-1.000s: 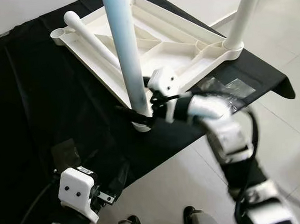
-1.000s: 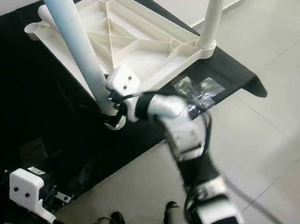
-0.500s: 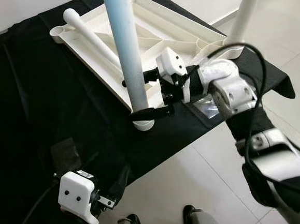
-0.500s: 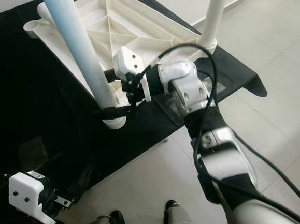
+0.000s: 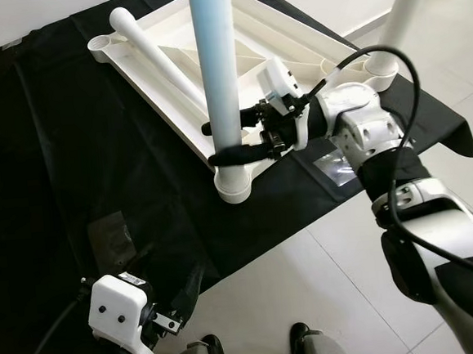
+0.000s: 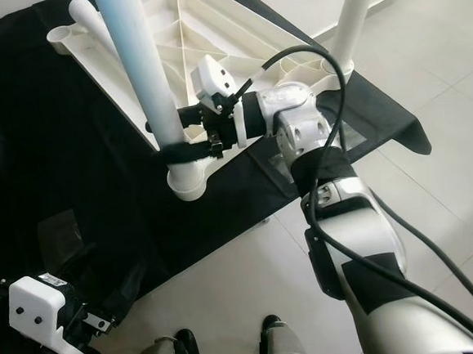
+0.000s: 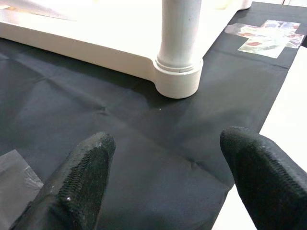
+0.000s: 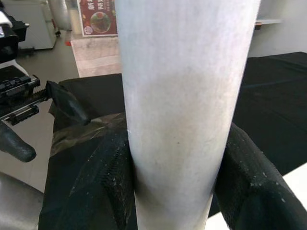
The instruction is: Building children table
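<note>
A white table top (image 5: 246,41) lies upside down on a black cloth (image 5: 71,157). A pale blue leg (image 5: 217,55) stands upright in its near corner socket (image 5: 237,181). My right gripper (image 5: 229,141) is shut on this leg just above the socket, and both fingers (image 8: 108,182) press against its sides. A white leg (image 5: 407,4) stands in the far right corner. Another white leg (image 5: 162,60) lies loose on the underside. My left gripper (image 7: 168,177) hovers low over the cloth's near edge, open and holding nothing.
A clear plastic bag (image 5: 338,165) lies on the cloth by the right corner. The cloth ends at pale floor tiles (image 5: 311,286) in front and to the right. My own feet (image 5: 303,348) stand on the tiles at the near edge.
My right gripper has turned. Its fingers spread around the foot of the blue leg, then closed on it slightly higher. The left arm stays low.
</note>
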You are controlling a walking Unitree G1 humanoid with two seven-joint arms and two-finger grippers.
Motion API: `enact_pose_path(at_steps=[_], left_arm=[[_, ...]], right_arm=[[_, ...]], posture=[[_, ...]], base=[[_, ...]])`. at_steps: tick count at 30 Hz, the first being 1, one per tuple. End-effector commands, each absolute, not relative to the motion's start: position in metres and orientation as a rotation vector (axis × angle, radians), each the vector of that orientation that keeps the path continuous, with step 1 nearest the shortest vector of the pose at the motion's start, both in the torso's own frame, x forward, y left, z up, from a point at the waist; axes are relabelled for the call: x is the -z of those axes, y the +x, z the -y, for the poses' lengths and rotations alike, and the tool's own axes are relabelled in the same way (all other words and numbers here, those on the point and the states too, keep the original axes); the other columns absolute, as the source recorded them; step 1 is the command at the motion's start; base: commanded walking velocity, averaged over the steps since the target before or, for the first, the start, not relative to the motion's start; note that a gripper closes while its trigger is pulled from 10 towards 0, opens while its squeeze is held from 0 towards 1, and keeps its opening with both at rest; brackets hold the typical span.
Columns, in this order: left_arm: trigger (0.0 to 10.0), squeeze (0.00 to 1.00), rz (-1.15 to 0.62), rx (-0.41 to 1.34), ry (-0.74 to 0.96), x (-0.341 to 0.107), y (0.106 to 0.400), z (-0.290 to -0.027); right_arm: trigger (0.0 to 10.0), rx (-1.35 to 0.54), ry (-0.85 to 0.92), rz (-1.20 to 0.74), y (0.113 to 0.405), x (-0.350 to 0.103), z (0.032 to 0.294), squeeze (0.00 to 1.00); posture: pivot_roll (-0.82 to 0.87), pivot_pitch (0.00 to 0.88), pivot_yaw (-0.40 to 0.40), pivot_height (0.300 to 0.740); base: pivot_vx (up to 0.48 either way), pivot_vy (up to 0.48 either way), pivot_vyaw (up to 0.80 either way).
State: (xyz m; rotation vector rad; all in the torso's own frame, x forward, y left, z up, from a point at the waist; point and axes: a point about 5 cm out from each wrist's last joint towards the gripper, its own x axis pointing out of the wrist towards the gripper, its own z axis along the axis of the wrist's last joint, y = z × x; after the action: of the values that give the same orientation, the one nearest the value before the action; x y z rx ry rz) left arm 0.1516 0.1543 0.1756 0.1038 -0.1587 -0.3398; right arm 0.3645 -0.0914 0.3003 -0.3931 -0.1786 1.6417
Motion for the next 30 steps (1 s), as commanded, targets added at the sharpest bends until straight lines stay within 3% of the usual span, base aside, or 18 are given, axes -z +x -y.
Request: enact_pose_path(at_steps=[1, 13, 15, 16, 18, 19, 20, 21, 22, 30], left_arm=[[10.0, 0.0, 0.128, 0.335, 0.109, -0.173, 0.148, -0.155], [10.0, 0.0, 0.13, 0.331, 0.105, -0.171, 0.15, -0.155], [10.0, 0.0, 0.129, 0.331, 0.106, -0.171, 0.15, -0.155], [10.0, 0.0, 0.129, 0.33, 0.107, -0.171, 0.15, -0.156], [10.0, 0.0, 0.129, 0.33, 0.107, -0.171, 0.15, -0.156], [10.0, 0.0, 0.128, 0.328, 0.109, -0.172, 0.15, -0.158], [10.0, 0.0, 0.127, 0.33, 0.108, -0.172, 0.152, -0.158], [10.0, 0.0, 0.127, 0.33, 0.108, -0.172, 0.152, -0.158], [10.0, 0.0, 0.127, 0.341, 0.109, -0.172, 0.154, -0.158], [10.0, 0.0, 0.124, 0.352, 0.106, -0.169, 0.158, -0.159]], right_arm=[[0.0, -1.674, -0.399, 0.181, 0.364, -0.299, 0.093, 0.0], [0.0, -1.495, -0.434, 0.198, 0.36, -0.277, 0.104, 0.0], [0.0, -1.387, -0.371, 0.198, 0.356, -0.266, 0.098, 0.0], [0.0, -1.201, -0.304, 0.18, 0.348, -0.245, 0.083, 0.0], [0.0, -1.201, -0.304, 0.18, 0.348, -0.245, 0.083, 0.0], [2.2, -0.877, -0.183, 0.119, 0.331, -0.217, 0.065, 0.0], [9.2, -0.682, -0.151, 0.073, 0.305, -0.195, 0.054, 0.0], [9.2, -0.682, -0.151, 0.073, 0.305, -0.195, 0.054, 0.0], [10.0, -0.582, -0.107, 0.041, 0.29, -0.187, 0.046, 0.0], [10.0, -0.606, -0.124, 0.081, 0.292, -0.194, 0.033, 0.0]], posture=[[0.08, 0.34, 0.023, 0.74], [0.06, 0.337, 0.016, 0.74], [0.06, 0.337, 0.012, 0.74], [0.05, 0.337, 0.012, 0.74], [0.05, 0.337, 0.012, 0.74], [0.04, 0.342, 0.025, 0.74], [0.04, 0.345, 0.039, 0.74], [0.04, 0.345, 0.039, 0.74], [0.04, 0.344, 0.046, 0.74], [0.03, 0.313, 0.045, 0.74]], base=[[0.0, 0.0, 0.0], [0.0, 0.0, 0.0], [0.0, 0.0, 0.0], [0.0, 0.0, 0.0], [0.0, 0.0, 0.0], [0.0, 0.0, 0.0], [0.0, 0.0, 0.0], [0.0, 0.0, 0.0], [0.0, 0.0, 0.0], [0.0, 0.0, 0.0]])
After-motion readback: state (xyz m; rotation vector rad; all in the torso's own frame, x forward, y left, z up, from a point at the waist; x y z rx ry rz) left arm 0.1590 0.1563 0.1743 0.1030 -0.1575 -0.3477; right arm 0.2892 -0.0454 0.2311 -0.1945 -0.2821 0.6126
